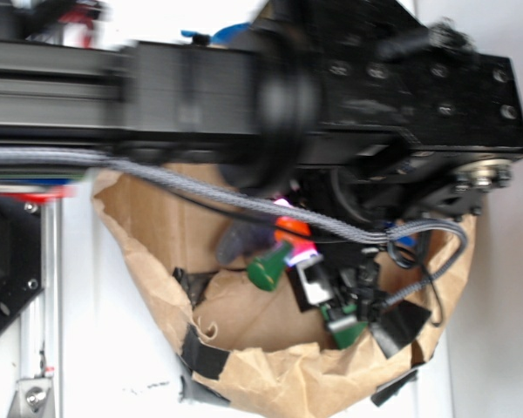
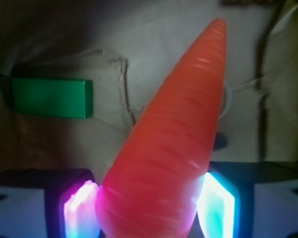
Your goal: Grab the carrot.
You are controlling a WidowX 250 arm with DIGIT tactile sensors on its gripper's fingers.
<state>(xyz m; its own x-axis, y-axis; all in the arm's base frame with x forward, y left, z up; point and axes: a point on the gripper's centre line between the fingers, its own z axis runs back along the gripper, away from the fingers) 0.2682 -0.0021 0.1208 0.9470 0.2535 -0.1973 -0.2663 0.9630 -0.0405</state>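
1. The gripper closes its two glowing pads, pink on one side and teal on the other, against the thick end of the carrot, which fills the gap between them.
2. The carrot's tapered tip points away from the wrist camera, over crumpled tan paper; a flat green block lies off to one side, well apart.
3. In the blurred exterior view, the arm hides the upper part of the scene; the paper bag and a patch of orange show beneath it.
4. The grasp step appears to be done; the carrot has left the paper.
5. Next, a firm hold and a further straight lift seem called for.
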